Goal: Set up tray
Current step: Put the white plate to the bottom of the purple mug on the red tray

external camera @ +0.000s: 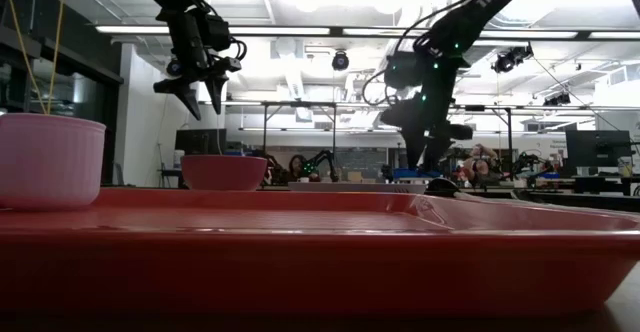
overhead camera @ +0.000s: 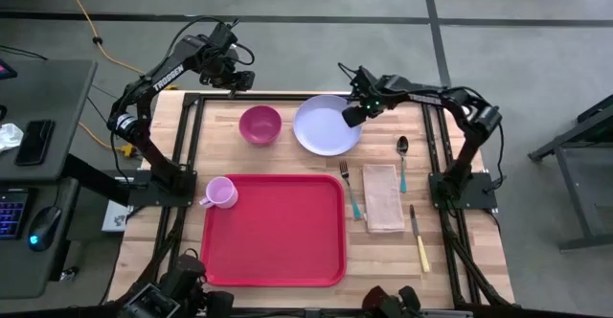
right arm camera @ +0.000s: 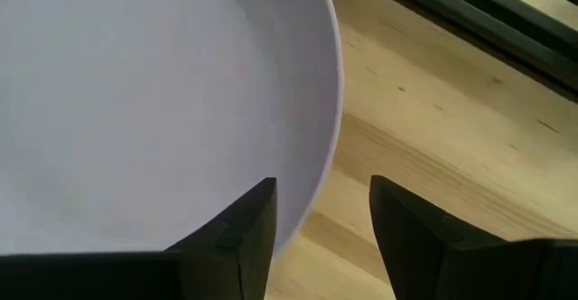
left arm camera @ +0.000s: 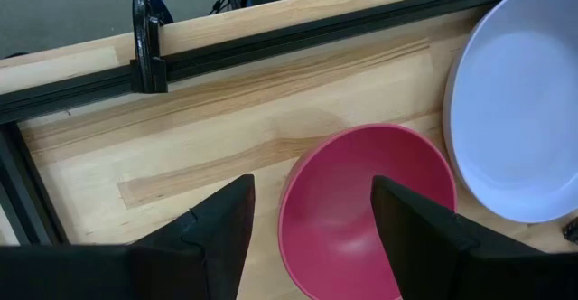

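Right gripper (right arm camera: 321,237), jaws parted, straddles the lavender plate's (overhead camera: 326,124) rim; closing and carrying it to the red tray (overhead camera: 273,230) appears next.

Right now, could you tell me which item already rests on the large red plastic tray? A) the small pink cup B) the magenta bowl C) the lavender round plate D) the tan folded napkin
A: the small pink cup stands at the far left corner of the large red plastic tray, while the lavender round plate, magenta bowl and tan folded napkin lie on the wooden table.
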Action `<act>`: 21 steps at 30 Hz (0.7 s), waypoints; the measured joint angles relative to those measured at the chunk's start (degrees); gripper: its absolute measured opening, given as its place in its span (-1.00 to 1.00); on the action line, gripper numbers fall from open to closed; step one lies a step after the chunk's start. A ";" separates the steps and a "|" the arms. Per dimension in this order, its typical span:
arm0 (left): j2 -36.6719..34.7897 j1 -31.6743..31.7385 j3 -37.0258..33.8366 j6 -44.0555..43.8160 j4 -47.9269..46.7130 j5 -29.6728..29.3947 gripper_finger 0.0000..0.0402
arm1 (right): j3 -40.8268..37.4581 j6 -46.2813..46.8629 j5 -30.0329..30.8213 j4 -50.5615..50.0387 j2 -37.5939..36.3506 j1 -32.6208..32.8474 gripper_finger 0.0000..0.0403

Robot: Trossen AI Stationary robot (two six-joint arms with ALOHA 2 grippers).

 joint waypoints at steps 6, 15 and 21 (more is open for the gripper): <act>-0.01 0.00 0.00 0.00 -0.02 0.02 0.27 | -0.02 0.25 -0.37 2.16 3.02 -0.02 -0.22; -0.02 0.00 0.00 0.82 0.00 0.02 0.27 | 0.00 0.39 -1.31 4.10 6.79 -0.01 -0.23; -0.02 0.00 0.00 0.85 0.00 0.00 0.27 | -0.01 0.39 -1.24 4.61 7.87 0.02 -0.31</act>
